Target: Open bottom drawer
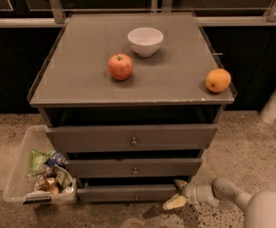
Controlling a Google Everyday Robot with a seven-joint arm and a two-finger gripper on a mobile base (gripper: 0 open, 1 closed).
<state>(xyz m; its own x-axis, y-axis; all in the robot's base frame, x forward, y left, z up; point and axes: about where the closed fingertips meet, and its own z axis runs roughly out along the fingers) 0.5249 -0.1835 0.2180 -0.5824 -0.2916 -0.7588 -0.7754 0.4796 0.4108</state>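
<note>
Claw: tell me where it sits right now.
In the camera view the claw is low on the right, near the floor, at the right end of the bottom drawer, well right of its knob.

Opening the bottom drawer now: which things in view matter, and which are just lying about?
For the job: bottom drawer; its knob; hand, at the drawer's right end.

Lying about: bowl, apple, orange; top drawer; middle drawer; floor bin of packets.
</note>
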